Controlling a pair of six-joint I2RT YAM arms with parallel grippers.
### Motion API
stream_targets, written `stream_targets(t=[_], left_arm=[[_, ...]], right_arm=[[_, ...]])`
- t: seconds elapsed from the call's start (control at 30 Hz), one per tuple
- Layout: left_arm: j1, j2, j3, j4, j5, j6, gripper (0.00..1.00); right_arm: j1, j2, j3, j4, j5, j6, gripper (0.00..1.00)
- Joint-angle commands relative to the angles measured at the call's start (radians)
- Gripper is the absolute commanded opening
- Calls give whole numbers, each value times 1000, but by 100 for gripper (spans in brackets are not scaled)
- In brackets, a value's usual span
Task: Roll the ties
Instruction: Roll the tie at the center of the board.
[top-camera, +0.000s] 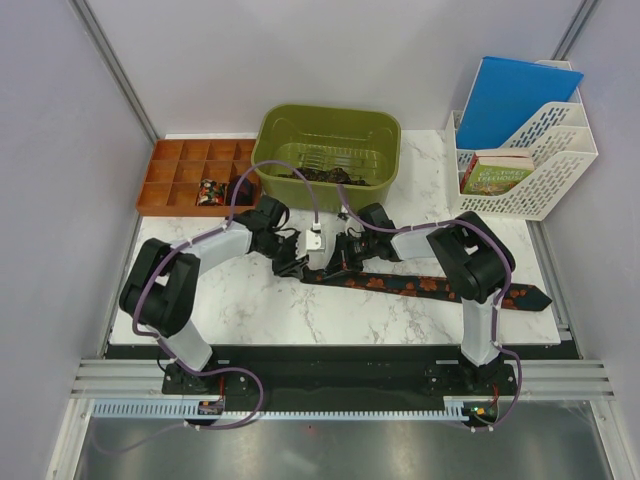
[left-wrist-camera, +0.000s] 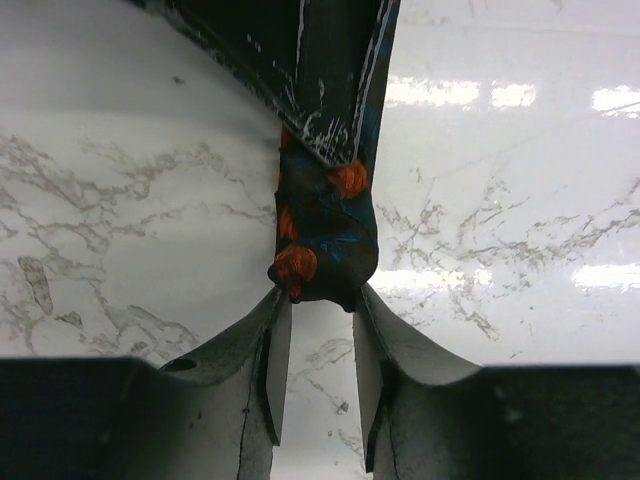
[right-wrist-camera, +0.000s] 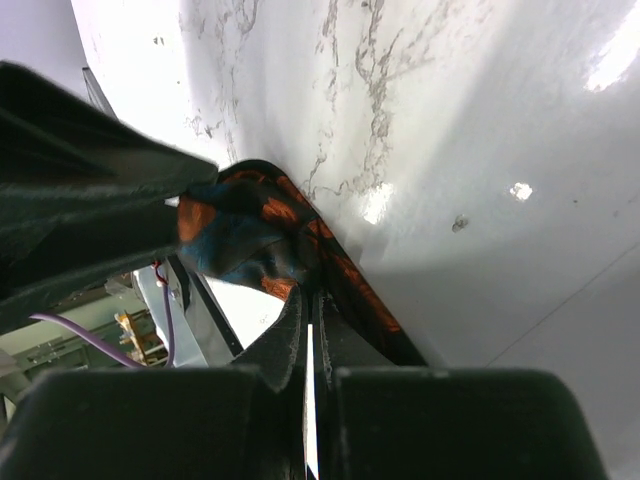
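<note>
Closest to the left wrist camera are the two fingers of the left gripper (left-wrist-camera: 320, 318), standing apart with a clear gap, their tips at or just touching the lower end of a small tight bundle of the tie (left-wrist-camera: 325, 225); the bundle's end lies between them, so I read this gripper as part shut and holding it. On the far side of the bundle the right gripper (right-wrist-camera: 308, 335) has its fingers pressed together on the fabric beside the started roll, clamped on the tie. Its flat tail (top-camera: 440, 285) runs from the middle of the table (top-camera: 250, 300) towards the right edge, with the pointed tip near the front right corner. Judging by how it bunches and drapes, the cloth is light, limp and probably a little slick, so a started roll would likely loosen if let go; the safest hold looks to be across the sides of the coil itself, squeezing the layers together, not on the loose tail. At the back edge stands a green bin (top-camera: 385, 130) holding what look like further ties (top-camera: 325, 175), with an orange tray (top-camera: 170, 195) at the back left corner and a white file rack (top-camera: 530, 160) at the back right
</note>
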Motion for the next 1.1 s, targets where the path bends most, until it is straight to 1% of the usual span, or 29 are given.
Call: stream_targets(t=[0.0, 0.1, 0.23, 0.43, 0.57, 0.63, 0.67, 0.73, 0.8, 0.83, 0.87, 0.93, 0.97, 1.07], left_arm=[[-39, -17, 71, 5, 93, -63, 36], [-70, -6, 79, 13, 108, -89, 37], [-110, 17, 80, 72, 85, -135, 38], [-179, 88, 121, 83, -24, -174, 39], [-205, 118, 141, 77, -73, -180, 40], [-214, 134, 148, 76, -105, -188, 40], [-222, 140, 154, 68, -114, -189, 40], [-225, 147, 155, 63, -145, -189, 39], [-225, 158, 151, 50, -175, -188, 37], [-225, 158, 145, 48, -182, -180, 37], [-225, 151, 131, 47, -185, -178, 37], [-225, 144, 117, 45, -180, -177, 36], [-225, 146, 112, 42, -177, -178, 36], [-225, 155, 109, 31, -183, -180, 36]], right_arm=[[8, 53, -25, -28, 68, -11, 0], [9, 51, -28, -25, 66, -3, 0], [11, 50, -37, -8, 62, 15, 0], [11, 45, -48, 36, 33, 46, 1], [2, 25, -47, 36, -1, 43, 7], [-4, 2, -45, 10, -13, 17, 9], [-11, -5, -44, 2, -18, 5, 14], [-15, -30, -39, -25, -35, -27, 17], [-26, -48, -30, -47, -50, -50, 25], [-35, -51, -22, -85, -67, -82, 30], [-40, -54, -15, -103, -78, -98, 42], [-55, -64, 10, -172, -99, -138, 53], [-57, -68, 22, -194, -98, -176, 60], [-72, -84, 38, -248, -98, -227, 67]])
